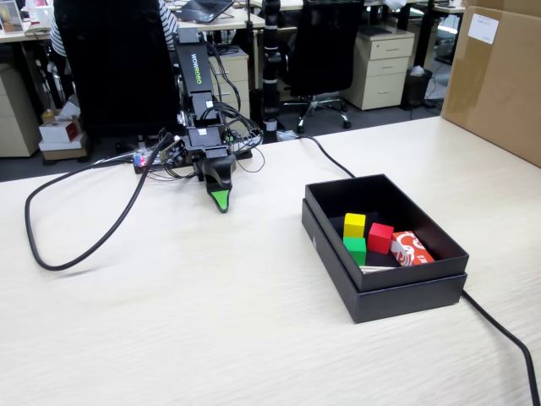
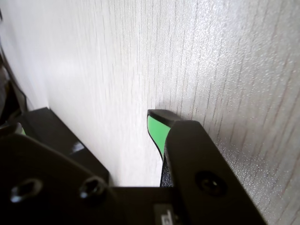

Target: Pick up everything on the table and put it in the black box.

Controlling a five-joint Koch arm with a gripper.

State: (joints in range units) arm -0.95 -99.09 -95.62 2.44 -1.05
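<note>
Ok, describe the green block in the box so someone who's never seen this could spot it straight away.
Find the black box on the right side of the table in the fixed view. Small blocks cluster inside it; the green block sits nearest the camera, directly in front of the yellow block and left of the red block.

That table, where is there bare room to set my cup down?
The table is bare in front, between the black cable and the black box. It is crowded behind the gripper, where wires bunch at the arm's base.
</note>
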